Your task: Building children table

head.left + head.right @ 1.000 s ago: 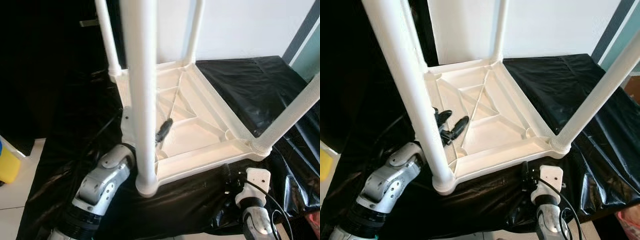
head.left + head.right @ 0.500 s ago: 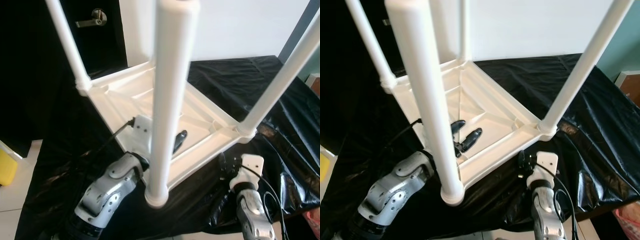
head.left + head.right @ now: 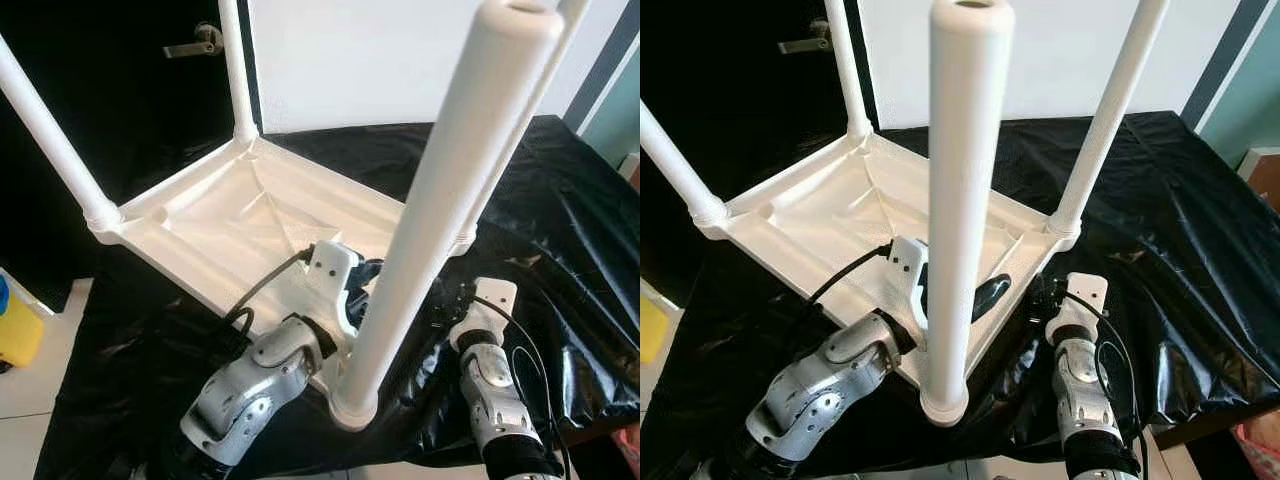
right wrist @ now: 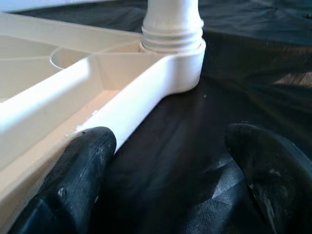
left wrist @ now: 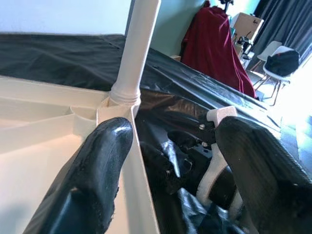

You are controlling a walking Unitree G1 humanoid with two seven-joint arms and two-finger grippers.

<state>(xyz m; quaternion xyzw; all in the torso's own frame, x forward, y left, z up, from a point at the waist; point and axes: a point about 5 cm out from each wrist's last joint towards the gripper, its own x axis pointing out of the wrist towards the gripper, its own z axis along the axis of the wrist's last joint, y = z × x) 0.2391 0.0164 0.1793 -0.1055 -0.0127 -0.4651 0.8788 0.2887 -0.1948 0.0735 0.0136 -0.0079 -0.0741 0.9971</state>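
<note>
Surface: black sheet (image 3: 1160, 200) is spread under everything.
Table (image 3: 830, 215): laid upside down on it, legs up.
Left end effector (image 5: 165, 161): spread wide astride the table's rim.
Right end effector (image 4: 165, 170): spread wide beside a corner.

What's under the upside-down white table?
The white table lies on a black sheet that spreads out past its edges. What the sheet covers is hidden. The left gripper reaches over the table's near rim.
</note>
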